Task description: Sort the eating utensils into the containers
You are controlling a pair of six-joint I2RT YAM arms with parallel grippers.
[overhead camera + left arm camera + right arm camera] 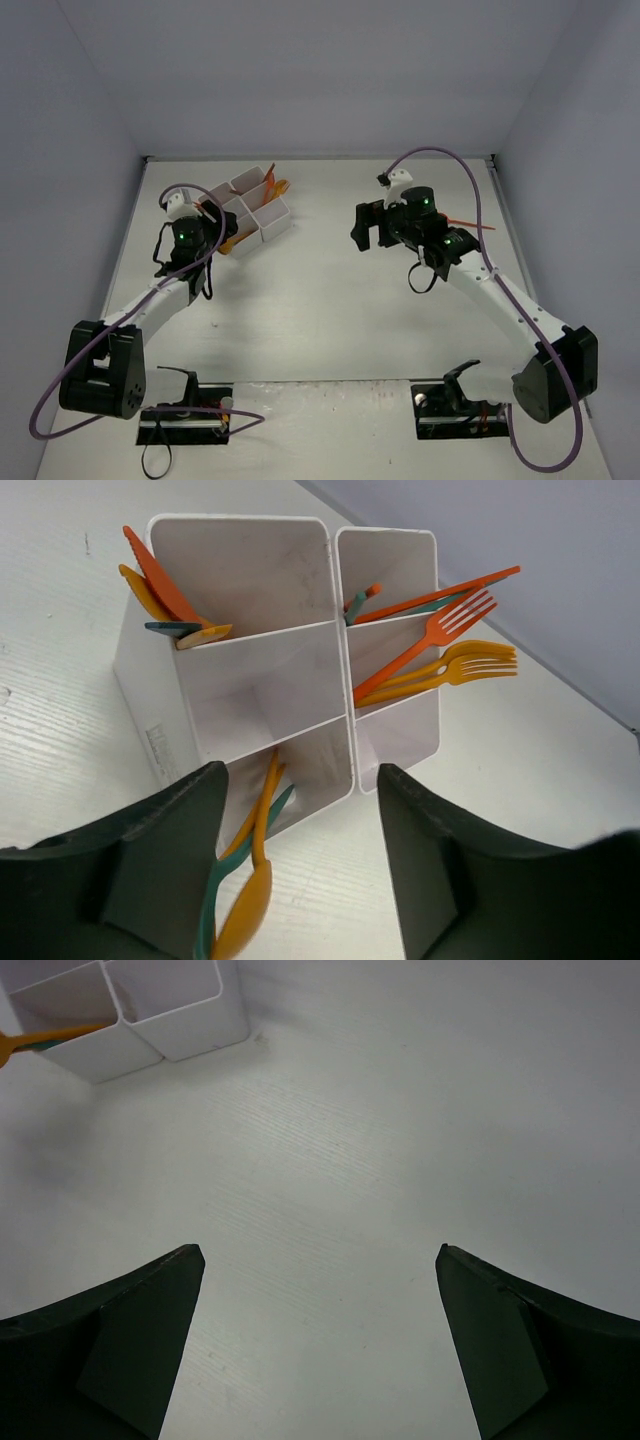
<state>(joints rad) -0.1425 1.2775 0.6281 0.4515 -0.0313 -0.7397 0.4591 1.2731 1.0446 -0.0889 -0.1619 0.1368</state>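
Note:
The white tray of containers (pixel 272 228) stands at the back left. In the left wrist view its far-left compartment holds orange knives (pixel 160 585), and orange forks (pixel 430 640) lean out of the right column. An orange spoon (pixel 245 905) and a teal spoon (pixel 208 920) stick out of the nearest compartment (pixel 160 740), lying close to my left finger with nothing clamping them. My left gripper (pixel 300 775) hovers open at the tray's near corner (pixel 212 232). My right gripper (pixel 370 225) stands wide open over bare table (pixel 320 1250), right of the tray (pixel 185 1030).
A thin orange utensil (pixel 472 224) lies on the table behind the right arm. Purple cables loop from both arms. Walls close the table at the left, back and right, and the tray sits near the back-left corner.

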